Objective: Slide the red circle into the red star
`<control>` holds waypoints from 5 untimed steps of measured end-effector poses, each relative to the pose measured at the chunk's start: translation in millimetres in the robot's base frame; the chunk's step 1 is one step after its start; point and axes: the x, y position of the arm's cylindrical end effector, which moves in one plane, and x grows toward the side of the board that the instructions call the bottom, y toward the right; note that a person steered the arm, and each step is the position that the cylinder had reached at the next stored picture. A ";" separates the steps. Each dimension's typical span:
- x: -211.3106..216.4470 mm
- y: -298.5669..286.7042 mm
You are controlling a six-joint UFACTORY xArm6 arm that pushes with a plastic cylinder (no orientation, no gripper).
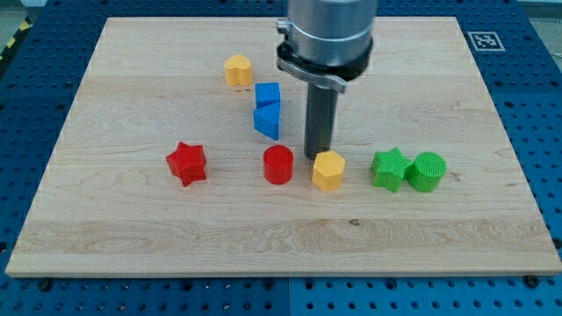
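Note:
The red circle (278, 164) stands near the middle of the wooden board (132, 228). The red star (186, 163) lies to the view's left of it, nearly two block widths of bare wood apart. My tip (317, 156) is down on the board just to the view's right of the red circle, between it and a yellow hexagon (328, 170), close to the hexagon's top left edge. It does not seem to touch the red circle.
Two blue blocks (268, 110) stand stacked in line just above the red circle. Another yellow block (238, 70) is higher up. A green star (388, 168) and green circle (427, 171) sit at the view's right.

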 end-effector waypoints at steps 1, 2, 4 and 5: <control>34.4 -5.4; 36.6 -18.6; 25.6 -17.8; 21.3 -17.8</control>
